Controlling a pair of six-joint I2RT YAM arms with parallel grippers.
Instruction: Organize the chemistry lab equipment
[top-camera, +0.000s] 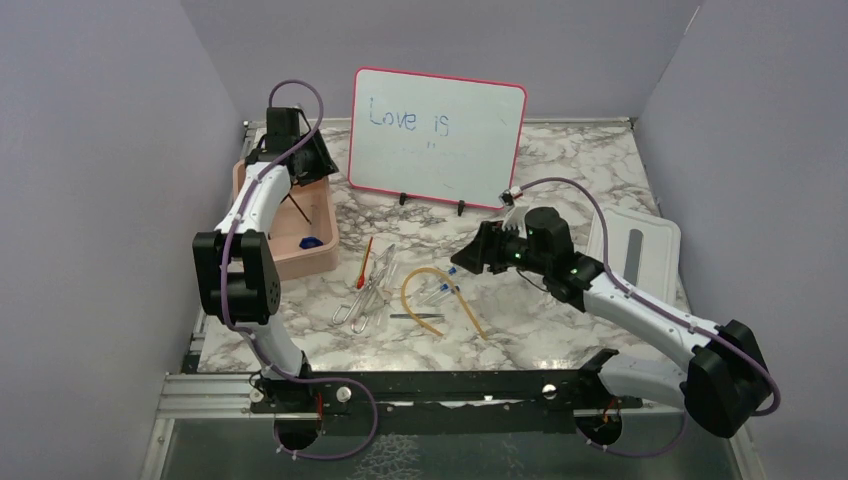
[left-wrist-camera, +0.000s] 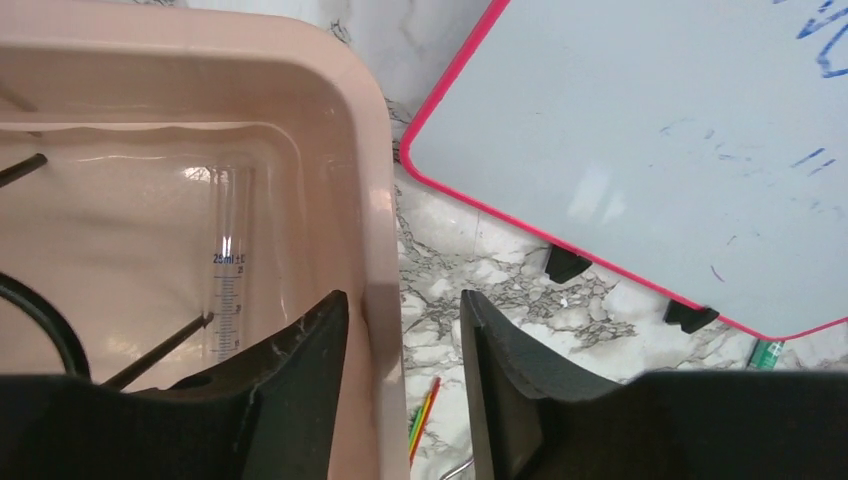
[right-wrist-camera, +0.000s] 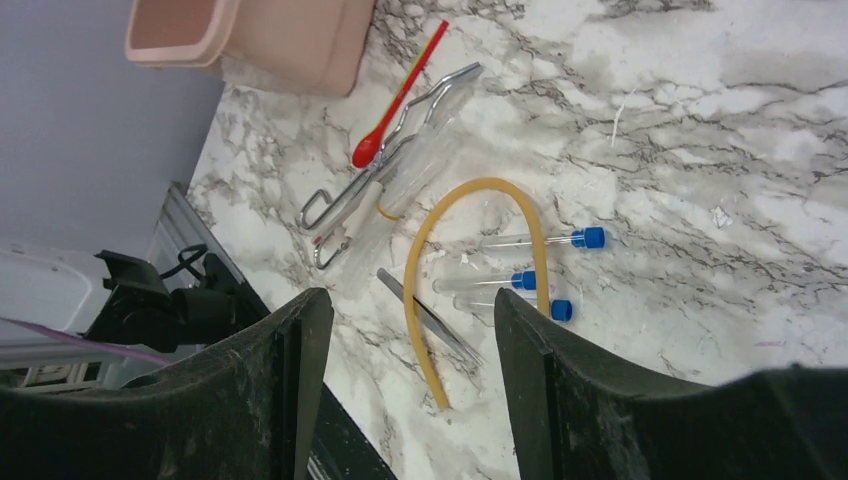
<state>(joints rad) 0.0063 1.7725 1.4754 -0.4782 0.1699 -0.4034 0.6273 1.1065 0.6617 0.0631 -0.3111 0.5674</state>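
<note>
right claw (right-wrist-camera: 405, 310): spread wide, empty, above bent tan rubber tube (right-wrist-camera: 478, 186) | clear blue-capped tubes (right-wrist-camera: 530, 240): on marble tabletop (right-wrist-camera: 700, 150) under it, lying finger to finger | left claw (left-wrist-camera: 402, 300): wide, empty, over pink plastic bin (left-wrist-camera: 370, 200) rim | right claw is nearer

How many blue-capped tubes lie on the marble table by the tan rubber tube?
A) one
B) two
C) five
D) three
D: the right wrist view shows three blue-capped tubes lying side by side, under the arch of the tan rubber tube.
</note>
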